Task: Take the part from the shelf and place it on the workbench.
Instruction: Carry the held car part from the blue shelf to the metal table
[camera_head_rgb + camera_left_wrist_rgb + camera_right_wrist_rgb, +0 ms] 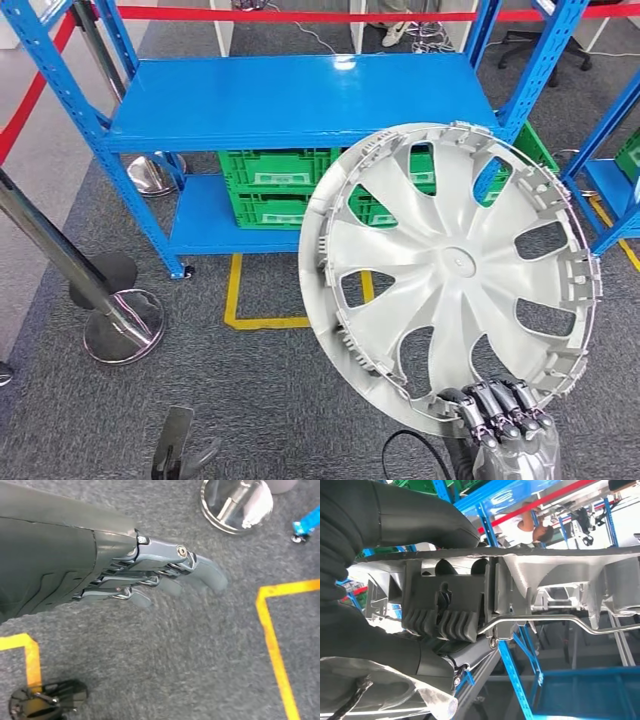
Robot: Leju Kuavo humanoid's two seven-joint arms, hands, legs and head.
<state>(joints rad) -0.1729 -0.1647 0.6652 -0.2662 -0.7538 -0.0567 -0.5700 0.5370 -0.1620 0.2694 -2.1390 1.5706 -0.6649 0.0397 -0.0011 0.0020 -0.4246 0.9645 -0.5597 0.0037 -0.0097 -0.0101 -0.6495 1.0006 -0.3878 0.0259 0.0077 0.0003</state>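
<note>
Right robot hand under wheel cover rim

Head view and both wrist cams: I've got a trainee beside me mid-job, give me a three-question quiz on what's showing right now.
1. True or false: the right hand grips the silver wheel cover by its rim.
2. Multiple choice: the blue shelf, on its top level, carries A) green crates, B) nothing visible, C) the wheel cover.
3. Fill in: the left hand hangs over grey carpet, holding ______.

Key:
1. True; its fingers wrap the lower rim.
2. B; the green crates sit on the lower level.
3. Nothing; its fingers are extended and apart.
</note>
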